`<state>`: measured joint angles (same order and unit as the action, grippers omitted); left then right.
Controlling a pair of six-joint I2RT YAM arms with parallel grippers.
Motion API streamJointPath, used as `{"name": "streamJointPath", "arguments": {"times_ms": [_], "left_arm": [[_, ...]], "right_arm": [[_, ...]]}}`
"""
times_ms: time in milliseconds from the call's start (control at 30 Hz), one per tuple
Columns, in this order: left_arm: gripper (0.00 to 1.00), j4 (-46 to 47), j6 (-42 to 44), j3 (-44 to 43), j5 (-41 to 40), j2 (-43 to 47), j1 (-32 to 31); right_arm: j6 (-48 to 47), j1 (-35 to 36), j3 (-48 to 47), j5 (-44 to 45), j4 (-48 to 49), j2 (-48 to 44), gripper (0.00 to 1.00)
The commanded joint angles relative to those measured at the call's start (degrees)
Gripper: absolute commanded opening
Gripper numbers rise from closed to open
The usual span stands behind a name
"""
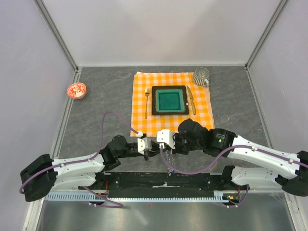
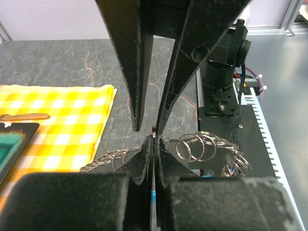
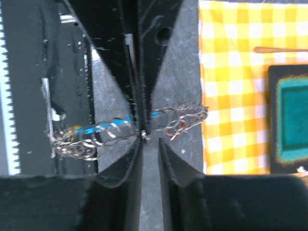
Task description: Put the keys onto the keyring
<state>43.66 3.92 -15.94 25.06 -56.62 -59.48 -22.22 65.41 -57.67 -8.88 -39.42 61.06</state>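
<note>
The two arms meet low in the middle of the table (image 1: 96, 110), at 6 o'clock from the green plate (image 1: 169, 100); their tips point at each other.

The left gripper (image 2: 153, 142) is pinched tight; only a thin slit shows between its fingers; it holds a bit of the keyring (image 3: 110, 130) wire right at its tip.

The right gripper (image 3: 150, 139) is only a little bit apart; grey table shows through the small gap; the wire runs past its tips, and I cannot tell if it squeezes the wire.

The keyring is a string of shiny loops hanging between the two grippers, well above the table; it sticks out at 3 o'clock and 9 o'clock from the place where the tips meet.

The keys (image 3: 172, 130) show only as tiny bits of colour in the loops: red on one side, blue and yellow on the other; they are too small to see well.

The plate sits on a yellow checked cloth (image 1: 202, 115); a fork (image 1: 147, 102) lies at its 9 o'clock; a knife (image 1: 191, 98) lies at its 3 o'clock; a mug (image 1: 201, 76) stands at its 1 o'clock; a small red and white dish (image 1: 76, 90) sits far off at 9 o'clock.
</note>
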Motion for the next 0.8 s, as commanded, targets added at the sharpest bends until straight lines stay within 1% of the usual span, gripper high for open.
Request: {"name": "streamJointPath", "arguments": {"times_ms": [0,67,100,133,167,267,300,367,400,600,633,667,767], "left_arm": [[0.02,11.5,0.5,3.6,-3.5,-0.3,0.0],[0.02,17.9,-0.2,5.9,-6.0,-1.1,0.0],[0.02,20.0,-0.3,6.5,-6.7,-1.6,0.0],[0.02,21.7,-0.8,7.0,-7.3,-2.8,0.0],[0.02,25.8,-0.9,7.8,-8.3,-3.8,0.0],[0.02,33.9,-3.0,10.1,-11.1,-8.7,0.0],[0.02,40.0,-3.4,10.8,-11.9,-10.1,0.0],[0.02,46.3,-3.4,12.2,-13.5,-14.4,0.0],[0.02,51.0,-5.1,12.4,-13.6,-15.7,-0.1],[0.02,51.5,-5.7,11.2,-12.1,-15.3,0.0],[0.02,51.5,-5.6,11.1,-12.3,-14.9,0.0],[0.02,51.4,-5.5,11.1,-12.1,-14.6,0.0],[0.02,50.9,-5.6,11.1,-11.9,-13.3,0.0]], "right_arm": [[4.8,0.3,2.2,0.7,10.7,-3.2,0.32],[7.0,0.2,4.8,4.7,12.7,-5.0,0.39],[8.2,0.3,5.5,6.3,14.4,-6.8,0.40],[10.4,0.3,7.1,9.8,15.1,-7.8,0.41],[11.8,0.3,8.2,11.0,17.1,-8.8,0.43],[16.7,0.4,13.8,14.0,22.5,-13.8,0.44],[17.6,0.4,15.5,14.2,23.9,-15.7,0.45],[19.9,0.8,19.7,14.2,27.0,-16.8,0.44],[20.6,1.0,22.0,14.8,27.9,-17.2,0.44],[22.0,1.9,30.4,20.3,37.3,-19.4,0.46],[23.5,1.9,31.3,20.7,38.5,-19.5,0.46],[23.9,1.9,32.1,21.1,41.2,-19.5,0.46],[24.2,1.9,34.8,21.8,44.8,-18.6,0.47]]}}
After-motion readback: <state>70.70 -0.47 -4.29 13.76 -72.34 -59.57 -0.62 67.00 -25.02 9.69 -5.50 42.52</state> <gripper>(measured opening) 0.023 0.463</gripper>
